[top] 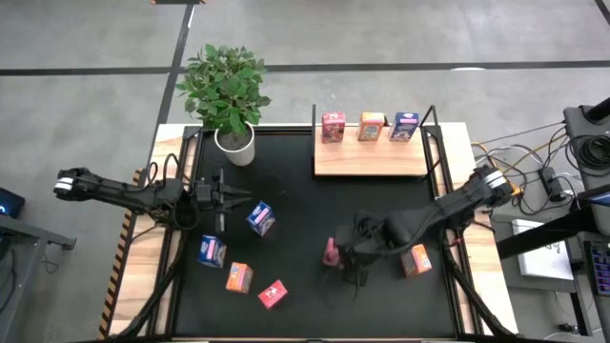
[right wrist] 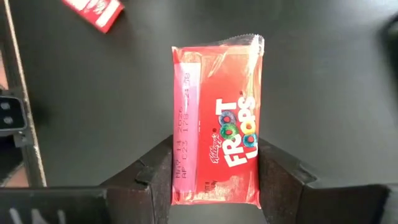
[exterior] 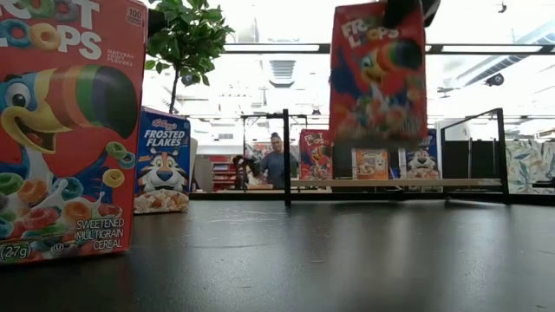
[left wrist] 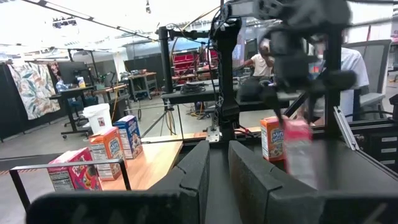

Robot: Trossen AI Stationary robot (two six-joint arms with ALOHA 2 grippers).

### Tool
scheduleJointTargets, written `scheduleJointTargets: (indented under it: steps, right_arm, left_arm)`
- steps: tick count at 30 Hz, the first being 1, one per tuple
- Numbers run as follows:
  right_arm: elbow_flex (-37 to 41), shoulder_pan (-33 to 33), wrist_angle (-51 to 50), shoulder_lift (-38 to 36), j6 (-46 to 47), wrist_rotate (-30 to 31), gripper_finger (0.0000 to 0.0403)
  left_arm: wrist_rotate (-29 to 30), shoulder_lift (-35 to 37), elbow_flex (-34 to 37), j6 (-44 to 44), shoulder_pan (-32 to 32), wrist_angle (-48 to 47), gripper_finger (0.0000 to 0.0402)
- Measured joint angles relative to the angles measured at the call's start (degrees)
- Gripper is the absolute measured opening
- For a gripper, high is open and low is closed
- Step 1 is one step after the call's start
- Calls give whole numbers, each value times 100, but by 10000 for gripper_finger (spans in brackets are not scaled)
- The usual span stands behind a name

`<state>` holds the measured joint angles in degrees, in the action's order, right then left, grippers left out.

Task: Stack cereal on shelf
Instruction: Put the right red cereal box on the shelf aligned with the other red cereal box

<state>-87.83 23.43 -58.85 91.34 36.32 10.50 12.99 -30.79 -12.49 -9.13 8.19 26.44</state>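
Observation:
My right gripper [right wrist: 216, 177] is shut on a red cereal box [right wrist: 216, 118] and holds it above the black table near the middle right [top: 331, 252]. In the low view the box [exterior: 377, 74] hangs well above the tabletop. The wooden shelf [top: 372, 162] at the far side carries a red [top: 333, 127], an orange [top: 370, 126] and a blue box [top: 405, 125], standing in a row. My left gripper [top: 227, 198] waits shut at the table's left, holding nothing. My right gripper pinches the red box between its two fingers [right wrist: 155, 171], on two opposite faces near the box's upper end [right wrist: 181, 177]. The fingers slant down from above. The box hangs upright below them, lifted clear of the table.
Loose boxes lie on the table: two blue [top: 261, 217] [top: 212, 251], an orange [top: 238, 277] and a red [top: 273, 293] at the near left, and an orange one [top: 416, 259] under my right arm. A potted plant [top: 233, 143] stands at the far left.

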Motion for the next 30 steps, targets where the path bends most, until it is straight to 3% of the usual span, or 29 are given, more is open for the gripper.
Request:
scheduleJointTargets:
  steps: [9,18,25,30]
  right_arm:
    - [-2,-1226,-843,-1008,-907,198,171]
    - [-2,-3181,-571,-1115,-3330,249,171]
    - [-2,-4741,87,-578,-5130,-877,171]
    - [-2,-5402,271,-115,-5808,-1337,171]
  left_arm:
    - [0,-2,0,0,-2,15,45]
    - [0,-4,0,0,-2,15,45]
    - [0,-4,0,-25,-2,13,45]
    - [0,-4,-1,-82,-2,14,45]
